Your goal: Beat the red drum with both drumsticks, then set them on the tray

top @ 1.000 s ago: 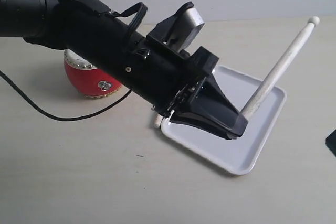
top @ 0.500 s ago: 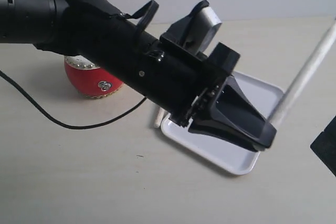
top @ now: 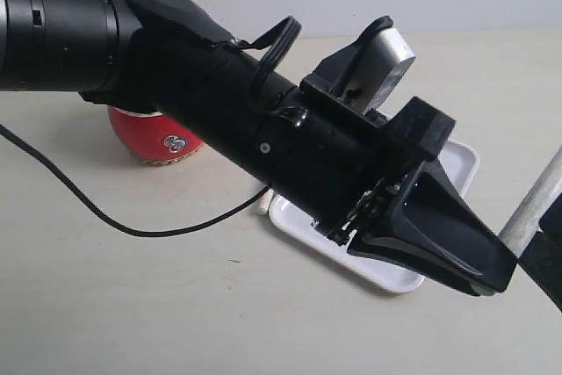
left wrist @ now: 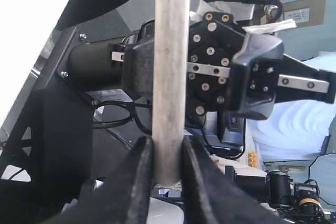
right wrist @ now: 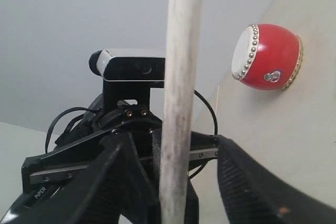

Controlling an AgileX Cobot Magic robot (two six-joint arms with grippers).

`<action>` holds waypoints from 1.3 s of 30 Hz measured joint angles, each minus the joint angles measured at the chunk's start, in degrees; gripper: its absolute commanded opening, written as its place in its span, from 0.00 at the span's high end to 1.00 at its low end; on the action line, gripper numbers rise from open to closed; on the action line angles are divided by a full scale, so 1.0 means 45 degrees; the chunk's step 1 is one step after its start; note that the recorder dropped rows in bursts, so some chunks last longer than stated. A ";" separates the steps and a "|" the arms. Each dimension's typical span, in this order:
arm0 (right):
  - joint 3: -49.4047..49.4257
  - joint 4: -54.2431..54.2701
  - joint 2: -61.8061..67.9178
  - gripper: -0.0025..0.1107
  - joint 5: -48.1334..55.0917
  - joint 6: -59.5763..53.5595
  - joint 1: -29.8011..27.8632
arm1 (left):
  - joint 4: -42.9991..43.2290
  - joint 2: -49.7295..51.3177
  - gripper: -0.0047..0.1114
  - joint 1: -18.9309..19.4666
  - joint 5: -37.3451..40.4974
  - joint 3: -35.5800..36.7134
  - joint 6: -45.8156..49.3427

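The red drum (top: pixel 156 138) stands on the table at the left, half hidden behind my left arm; it also shows in the right wrist view (right wrist: pixel 268 56). My left gripper (top: pixel 492 277) (left wrist: pixel 167 142) is shut on the butt end of one drumstick (top: pixel 536 204) (left wrist: pixel 170 66), past the right end of the white tray (top: pixel 386 274). That stick rises steeply out of frame. My right gripper (right wrist: pixel 173 142) is open with its fingers far apart, and a drumstick (right wrist: pixel 181 77) stands between them. The end of the other drumstick (top: pixel 262 205) peeks out at the tray's left edge.
A black cable (top: pixel 132 230) loops over the table in front of the drum. My left arm covers most of the tray and the middle of the exterior view. A dark piece of the right arm (top: pixel 546 265) shows at the right edge.
My left arm has swung right and lower with its drumstick, from over the tray to beyond its right end. The stick's tip has left the frame. The right arm has come further in.
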 measured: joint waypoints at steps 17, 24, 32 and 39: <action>0.0000 -0.0060 0.0000 0.93 0.0153 0.0000 0.0000 | -0.0119 0.0000 0.96 -0.0914 -0.0787 0.0000 0.0030; 0.0032 -0.0207 0.0000 0.98 -0.0190 0.0250 0.0000 | -0.0239 0.0000 0.73 -0.0969 -0.1319 0.0000 0.0146; 0.0066 -0.0209 0.0000 0.98 -0.0872 0.0269 0.0000 | -0.0099 0.0000 0.25 -0.0917 -0.1948 0.0000 0.0602; 0.0066 -0.0209 0.0000 0.98 -0.1007 0.0269 0.0000 | 0.1315 0.0000 0.38 0.0698 -0.1759 0.0000 0.0694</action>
